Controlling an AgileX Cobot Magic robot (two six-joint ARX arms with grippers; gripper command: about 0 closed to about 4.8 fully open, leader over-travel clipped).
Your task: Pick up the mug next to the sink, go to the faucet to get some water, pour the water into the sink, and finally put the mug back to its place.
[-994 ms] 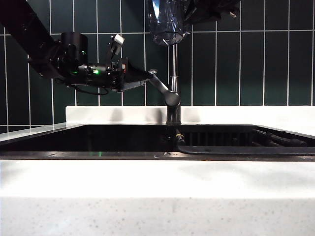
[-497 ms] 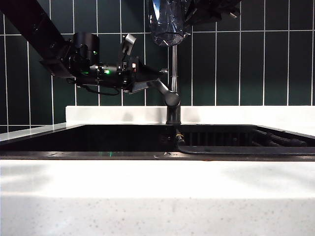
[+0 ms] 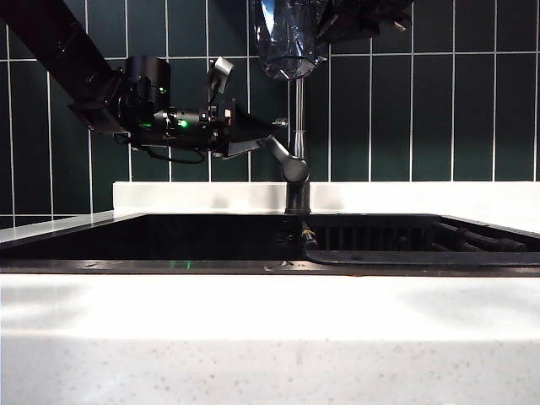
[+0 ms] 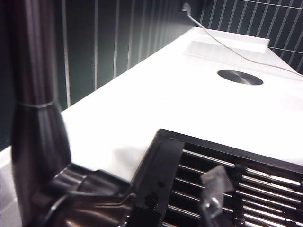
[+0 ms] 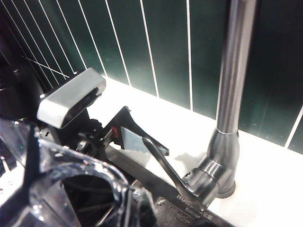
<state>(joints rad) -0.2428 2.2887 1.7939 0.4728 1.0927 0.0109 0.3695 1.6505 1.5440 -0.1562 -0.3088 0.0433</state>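
Note:
Under the top edge of the exterior view hangs the clear mug (image 3: 287, 38), mouth up, with my right gripper (image 3: 354, 17) shut on it. It sits in front of the faucet (image 3: 297, 126) pipe. In the right wrist view the mug (image 5: 71, 189) fills the near corner around my right gripper (image 5: 85, 203). My left gripper (image 3: 253, 135) reaches in from the left to the tip of the faucet's slanted lever (image 3: 277, 153). Its jaws stand apart, and the black finger (image 4: 156, 179) lies beside the lever (image 4: 90, 198). The black sink (image 3: 211, 236) lies below. No water shows.
A slatted rack (image 3: 396, 236) fills the sink's right part. White counter (image 3: 270, 312) runs in front and behind, backed by a dark green tiled wall (image 3: 456, 110). On the counter beyond the sink lie a round dark disc (image 4: 240, 77) and a thin cable (image 4: 222, 45).
My left gripper has moved right, reaching the lever's tip, then stayed there. The right gripper and the mug have not moved.

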